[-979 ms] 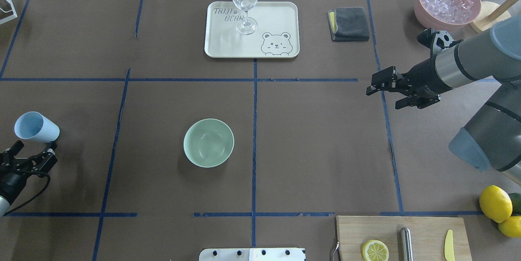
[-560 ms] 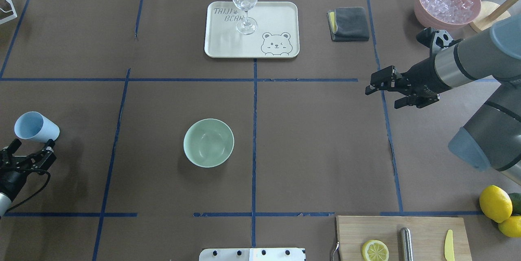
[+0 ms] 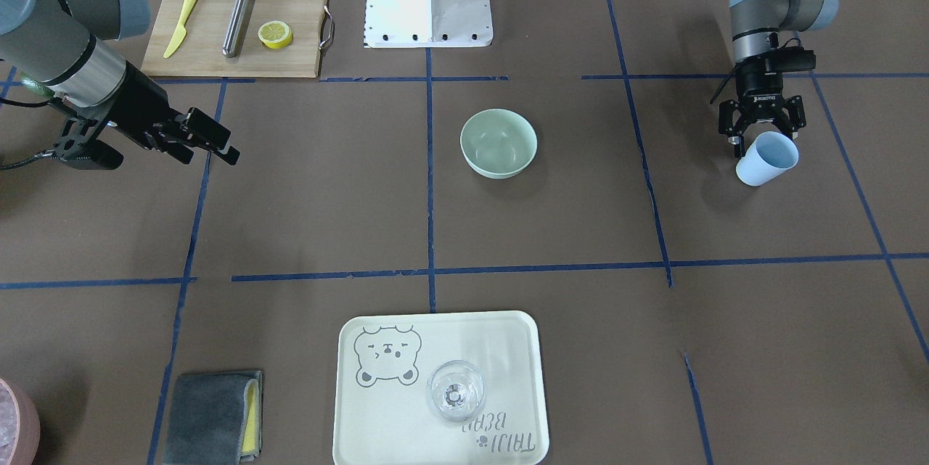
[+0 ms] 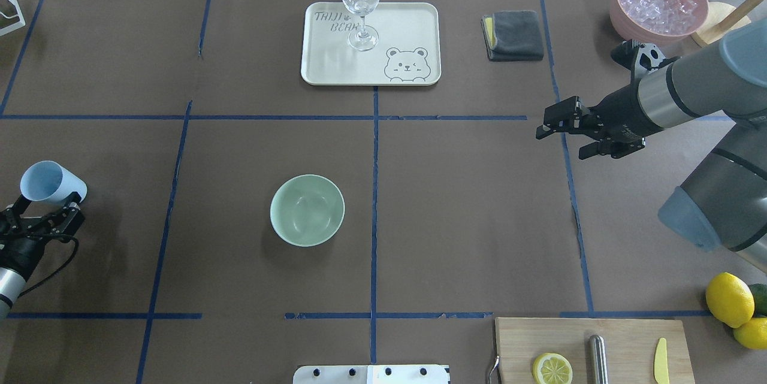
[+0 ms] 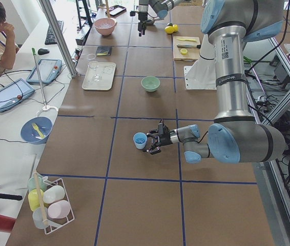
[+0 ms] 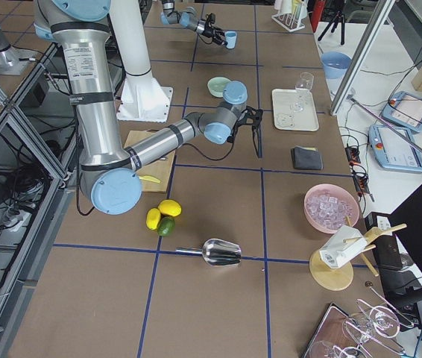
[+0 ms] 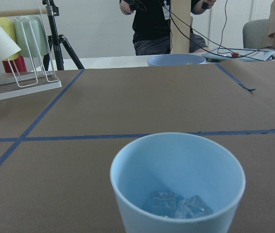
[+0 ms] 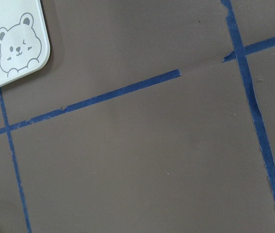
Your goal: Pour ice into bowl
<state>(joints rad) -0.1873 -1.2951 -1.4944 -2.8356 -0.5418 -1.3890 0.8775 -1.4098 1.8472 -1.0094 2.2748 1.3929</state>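
left wrist-mounted: ice (image 7: pixel 174 206) at bottom of blue cup (image 7: pixel 176 162), mouth upward

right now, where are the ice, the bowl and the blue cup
ice (image 7: pixel 176 206) left wrist view, on the clear cubes
bowl (image 4: pixel 307 210) overhead view, bare inner floor
blue cup (image 3: pixel 756 169) front-facing view, outer side wall

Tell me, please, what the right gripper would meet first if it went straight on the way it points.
The right gripper would probably meet the bare brown table near the blue tape line, short of the tray; its tilt is hard to judge.
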